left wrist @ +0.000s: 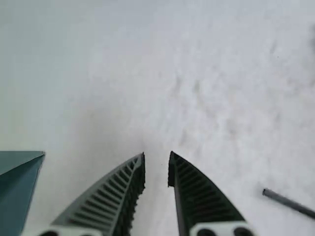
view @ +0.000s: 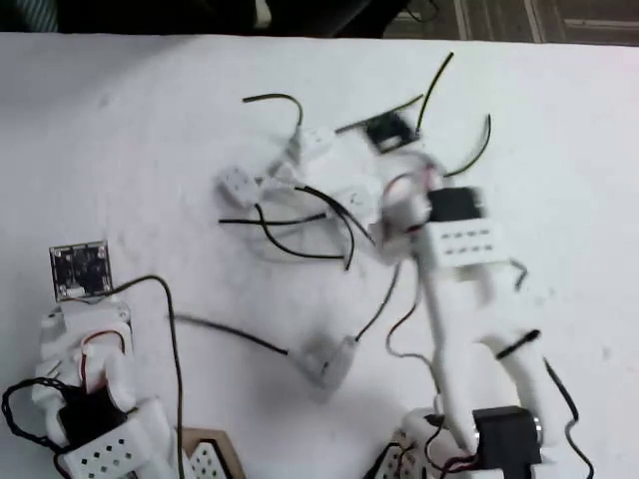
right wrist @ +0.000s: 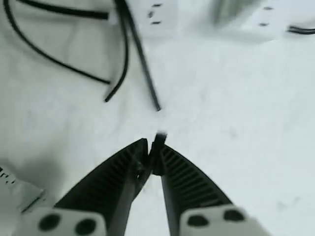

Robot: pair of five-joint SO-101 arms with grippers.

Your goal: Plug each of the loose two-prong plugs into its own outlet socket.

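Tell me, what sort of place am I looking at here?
Probably a robotics lab or hobby workbench: two small white robot arms sit at a white-covered table, with loose outlet sockets and black cords scattered on it.

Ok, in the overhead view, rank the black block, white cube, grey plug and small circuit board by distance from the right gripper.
1. Black block, far side, just beyond the right gripper, which pinches a thin cable.
2. White cube and grey plug: too close to call.
3. Circuit board, on the left arm.
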